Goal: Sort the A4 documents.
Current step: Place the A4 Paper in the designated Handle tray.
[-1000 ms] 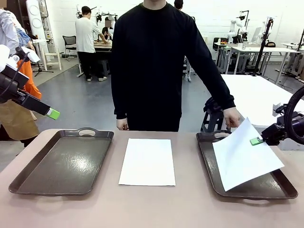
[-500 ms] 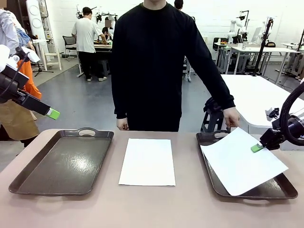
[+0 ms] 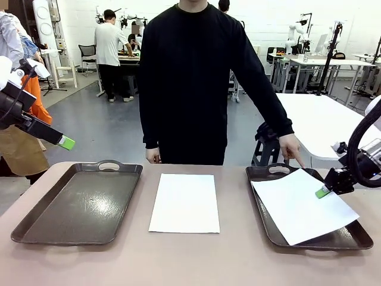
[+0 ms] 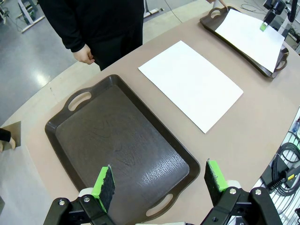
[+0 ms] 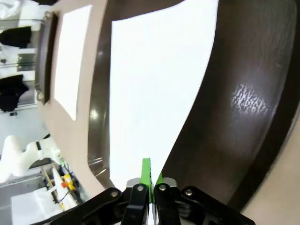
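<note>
1 document (image 3: 303,205) (right fingers (image 3: 322,192) clamped) on tray (image 3: 348,237).

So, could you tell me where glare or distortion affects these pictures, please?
Front view: soft glare on the left tray. Left wrist view: sheen by its near handle, wide-angle curving the table edge. Right wrist view: the pinched sheet is washed out white, with a glare patch on the right tray.
</note>
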{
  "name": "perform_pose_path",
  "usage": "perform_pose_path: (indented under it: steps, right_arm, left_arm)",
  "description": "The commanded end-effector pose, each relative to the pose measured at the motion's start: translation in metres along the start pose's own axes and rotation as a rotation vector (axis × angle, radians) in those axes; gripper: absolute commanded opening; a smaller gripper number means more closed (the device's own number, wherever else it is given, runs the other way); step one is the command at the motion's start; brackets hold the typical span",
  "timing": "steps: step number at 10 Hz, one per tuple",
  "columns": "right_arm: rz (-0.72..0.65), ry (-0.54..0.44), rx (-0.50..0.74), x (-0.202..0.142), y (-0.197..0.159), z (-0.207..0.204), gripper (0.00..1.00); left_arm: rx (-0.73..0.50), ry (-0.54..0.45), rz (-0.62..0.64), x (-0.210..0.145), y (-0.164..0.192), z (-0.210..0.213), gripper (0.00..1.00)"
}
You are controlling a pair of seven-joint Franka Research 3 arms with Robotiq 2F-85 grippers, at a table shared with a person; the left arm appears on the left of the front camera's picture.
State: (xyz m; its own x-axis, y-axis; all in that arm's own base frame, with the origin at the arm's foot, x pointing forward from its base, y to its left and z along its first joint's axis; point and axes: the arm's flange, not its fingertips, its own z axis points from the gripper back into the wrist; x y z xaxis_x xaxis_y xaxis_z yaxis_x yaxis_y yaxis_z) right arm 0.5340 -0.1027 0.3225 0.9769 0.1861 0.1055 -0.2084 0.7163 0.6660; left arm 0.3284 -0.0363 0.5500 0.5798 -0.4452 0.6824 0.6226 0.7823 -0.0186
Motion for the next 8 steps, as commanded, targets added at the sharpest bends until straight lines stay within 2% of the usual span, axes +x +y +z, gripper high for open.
perform_pose_path:
  steps: [1,5,8]
  right_arm:
    - [-0.058,0.015,-0.068,-0.012,0.013,-0.010,0.01]
    - [-0.092,0.000,-0.172,-0.020,0.021,-0.001,0.01]
    - [-0.118,-0.054,-0.193,-0.022,0.030,-0.001,0.01]
  left_arm:
    - [-0.016,-0.005,-0.010,-0.001,0.001,0.000,1.00]
    - [-0.016,-0.005,-0.010,-0.001,0.001,0.000,1.00]
    - [-0.016,-0.005,-0.010,-0.001,0.001,0.000,1.00]
